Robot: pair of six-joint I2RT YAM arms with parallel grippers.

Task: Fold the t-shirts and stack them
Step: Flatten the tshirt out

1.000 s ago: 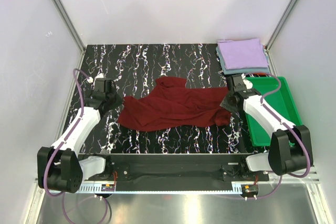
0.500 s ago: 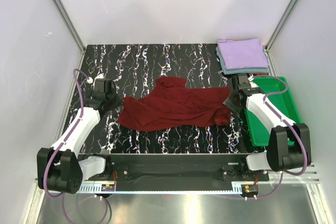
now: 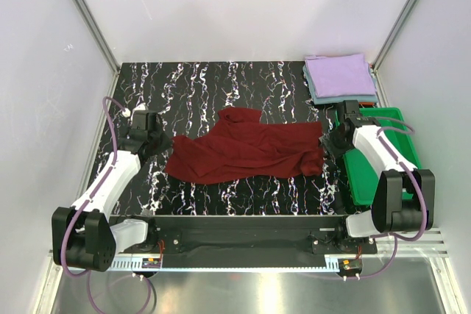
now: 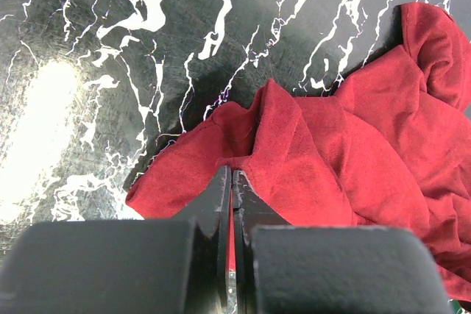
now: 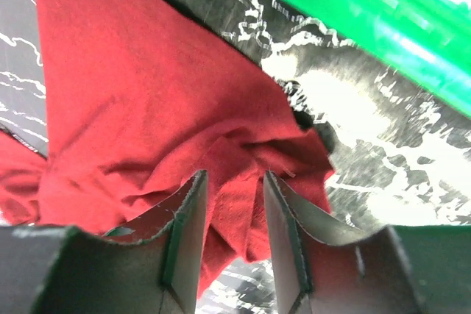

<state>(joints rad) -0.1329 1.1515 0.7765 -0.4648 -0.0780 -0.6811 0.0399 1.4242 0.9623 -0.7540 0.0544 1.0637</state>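
Rumpled maroon t-shirt (image 3: 246,152) on marble table (image 3: 184,86) between left hand (image 3: 160,141) and right hand (image 3: 328,142).

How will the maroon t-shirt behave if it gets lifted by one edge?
Likely floppy: the maroon t-shirt lies crumpled in soft folds, so it should drape and sag. Probably light, being thin cloth. It may drag rather than slide cleanly, since wrinkles bunch between the right fingers.

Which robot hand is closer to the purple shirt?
The right hand. It is at the right edge of the maroon shirt, a short way from the purple shirt. The left hand is at the maroon shirt's left end, much farther away.
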